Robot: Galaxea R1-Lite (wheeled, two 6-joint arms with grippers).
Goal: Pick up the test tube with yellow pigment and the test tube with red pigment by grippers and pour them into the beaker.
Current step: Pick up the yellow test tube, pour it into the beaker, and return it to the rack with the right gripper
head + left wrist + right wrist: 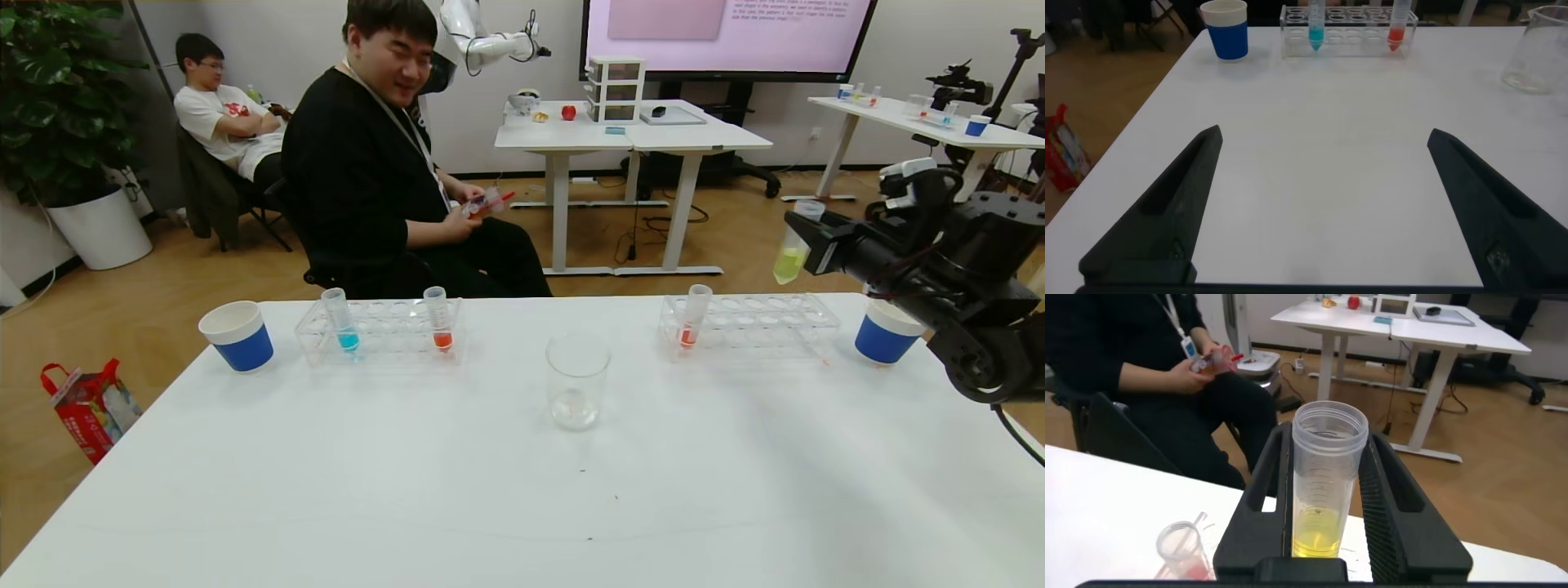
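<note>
White desk (490,506), beaker (577,381) mid-desk. My right gripper (1327,506) clamps the yellow tube (793,245) above the far right corner; the head and wrist cams show that grip. Left gripper (1323,204) is spread wide over the near left part.

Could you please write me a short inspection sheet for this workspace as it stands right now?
Surface: white table, a few small dark specks.
Job's things: yellow tube held upright in the right pincer, above the right rack; red tubes, one standing in each rack; beaker at centre, nearly empty.
Clutter: blue tube in the left rack; two blue cups.
Grippers: right pincer shut on the yellow tube; left pincer open, low over the near table.
Cables: black cable at the right arm.
Surroundings: seated man right behind the table; second man, desks, plant, red bag.
</note>
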